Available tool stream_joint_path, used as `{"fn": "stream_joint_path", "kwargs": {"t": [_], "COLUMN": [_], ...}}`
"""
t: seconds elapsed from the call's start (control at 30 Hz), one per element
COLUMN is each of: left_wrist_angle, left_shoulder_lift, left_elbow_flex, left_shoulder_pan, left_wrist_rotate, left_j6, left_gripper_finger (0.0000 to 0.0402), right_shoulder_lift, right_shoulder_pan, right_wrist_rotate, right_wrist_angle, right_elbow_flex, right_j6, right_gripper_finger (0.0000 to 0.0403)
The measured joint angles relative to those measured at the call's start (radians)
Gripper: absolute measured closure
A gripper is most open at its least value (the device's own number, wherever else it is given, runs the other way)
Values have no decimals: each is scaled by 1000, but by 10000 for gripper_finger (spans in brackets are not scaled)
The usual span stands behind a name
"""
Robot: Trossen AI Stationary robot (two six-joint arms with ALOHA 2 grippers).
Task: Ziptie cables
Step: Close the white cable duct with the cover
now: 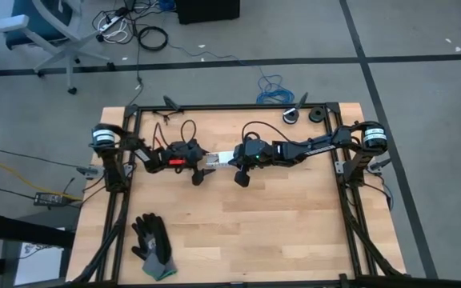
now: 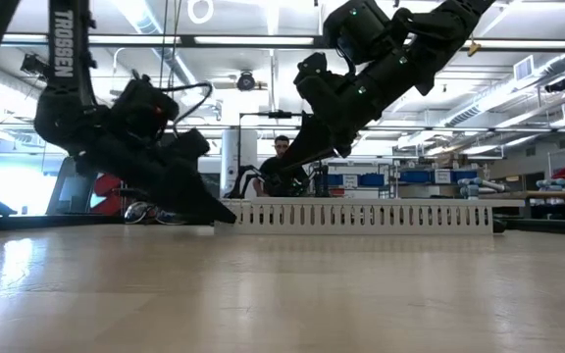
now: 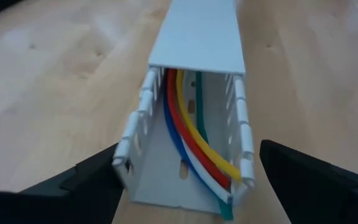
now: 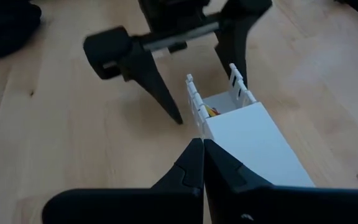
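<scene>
A white slotted plastic cable duct (image 3: 194,74) lies on the light wooden table (image 1: 278,232) between the two arms. Inside its open end run the cables (image 3: 194,146) — thin wires in blue, red, yellow, white and green, side by side along the channel floor. The left gripper (image 3: 188,180) stands spread wide, one dark finger (image 3: 89,183) on each side of the duct's end, touching nothing. The right gripper (image 4: 202,163) — fingers pressed together, empty — hovers just over the duct's lid. I cannot tell where the ziptie is.
</scene>
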Motion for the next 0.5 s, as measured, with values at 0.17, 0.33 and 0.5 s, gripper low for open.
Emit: {"fn": "stream_joint_path", "kwargs": {"t": [0.17, 0.33, 0.5], "left_wrist_angle": [23, 28, 27], "left_shoulder_lift": [56, 59, 59], "left_elbow_flex": [38, 42, 42], "left_shoulder_pan": [0, 0, 0], "left_wrist_rotate": [4, 4, 4], "left_j6": [-1, 5, 6], "left_gripper_finger": [42, 54, 70], "right_shoulder_lift": [0, 0, 0], "right_shoulder_pan": [0, 0, 0], "right_wrist_rotate": [-7, -7, -7], "right_wrist_angle": [-1, -7, -9], "right_elbow_flex": [0, 0, 0], "right_j6": [0, 0, 0], "right_gripper_finger": [403, 403, 403]}}
